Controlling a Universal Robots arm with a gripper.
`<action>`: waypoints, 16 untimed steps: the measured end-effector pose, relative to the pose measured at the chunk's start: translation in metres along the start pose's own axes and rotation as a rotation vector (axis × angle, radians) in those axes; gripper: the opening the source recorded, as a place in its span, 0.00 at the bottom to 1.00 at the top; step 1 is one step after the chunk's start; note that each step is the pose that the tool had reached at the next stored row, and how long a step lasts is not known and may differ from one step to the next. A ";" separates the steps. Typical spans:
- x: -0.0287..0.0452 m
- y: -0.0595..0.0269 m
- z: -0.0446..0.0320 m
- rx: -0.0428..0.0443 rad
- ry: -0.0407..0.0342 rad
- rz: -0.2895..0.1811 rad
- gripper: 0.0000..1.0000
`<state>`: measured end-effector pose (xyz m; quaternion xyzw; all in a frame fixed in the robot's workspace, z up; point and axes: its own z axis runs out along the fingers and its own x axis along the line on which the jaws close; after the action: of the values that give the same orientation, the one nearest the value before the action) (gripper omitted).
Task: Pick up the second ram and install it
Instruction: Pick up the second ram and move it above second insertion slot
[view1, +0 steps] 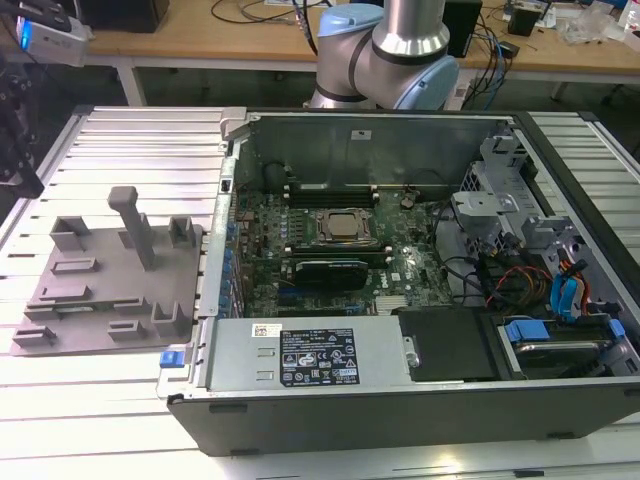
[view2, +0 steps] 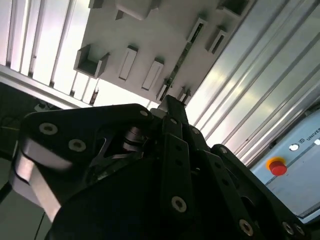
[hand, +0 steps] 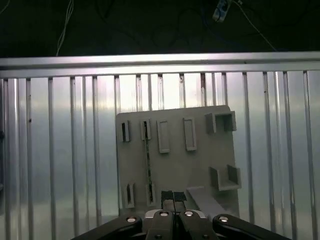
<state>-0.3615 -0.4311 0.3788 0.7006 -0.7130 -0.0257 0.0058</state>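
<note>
So your jaws are sitting pressed together right now, pinching nothing. In both wrist views the two fingertips are meeting in one dark column with no gap showing between them.

The second ram is standing on its thin edge in the grey tray. It's slotted into a pair of small holders, one at each end. In the second wrist view you're seeing it as a skinny green line running away from the fingertips across the tray. The jaws are hanging over the tray's edge, just beside one end of the stick and between it and the tall slanted peg. They're apart from the stick, not touching it.

In the exterior view the tray is lying flat on the slatted metal counter, and its tall peg is sticking up. The open computer case is sitting just beside it, on the exterior view's right. Inside the case the CPU socket is sitting mid-board, and the arm's base is standing behind the case.
</note>
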 end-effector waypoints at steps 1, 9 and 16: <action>0.0000 0.0000 0.0000 -0.0004 0.0007 -0.016 0.08; 0.0010 0.0000 0.0001 -0.0007 0.0011 -0.026 0.28; 0.0039 -0.0006 0.0198 -0.0007 0.0011 -0.026 0.28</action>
<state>-0.3618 -0.4345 0.3589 0.7100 -0.7037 -0.0257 0.0061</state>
